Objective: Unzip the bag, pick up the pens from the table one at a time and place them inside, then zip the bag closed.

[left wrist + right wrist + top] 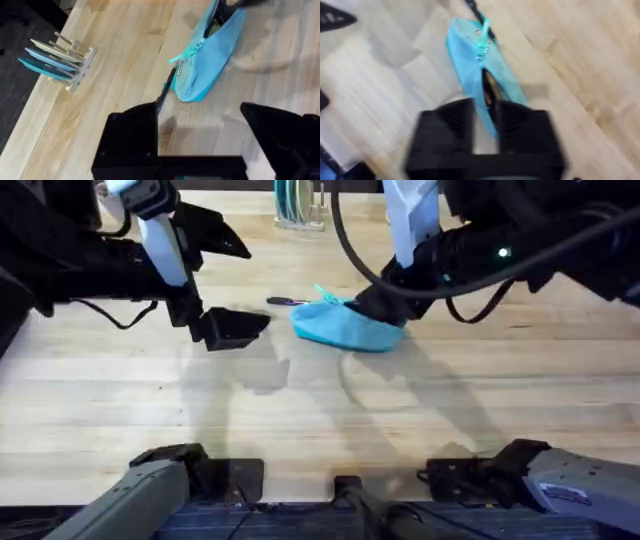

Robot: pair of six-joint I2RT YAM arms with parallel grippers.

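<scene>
Right, one bag (345, 327) on the table (320, 410), lying toward the far edge, a little right of the middle; it's the light-blue pouch, and the right wrist view shows its zipper gaping at one end with something yellowish inside, though how many pens are in there can't be counted; one dark pen (288, 301) lies on the wood just beside the bag's left end, touching or nearly so; the right gripper (485, 120) is well above the bag's right end, its two black fingers part-open and closing; the left gripper (200, 145) hangs off to the bag's left, jaws wide apart, holding nothing; one rack of blue-green plates (55, 62) stands at the far edge.
</scene>
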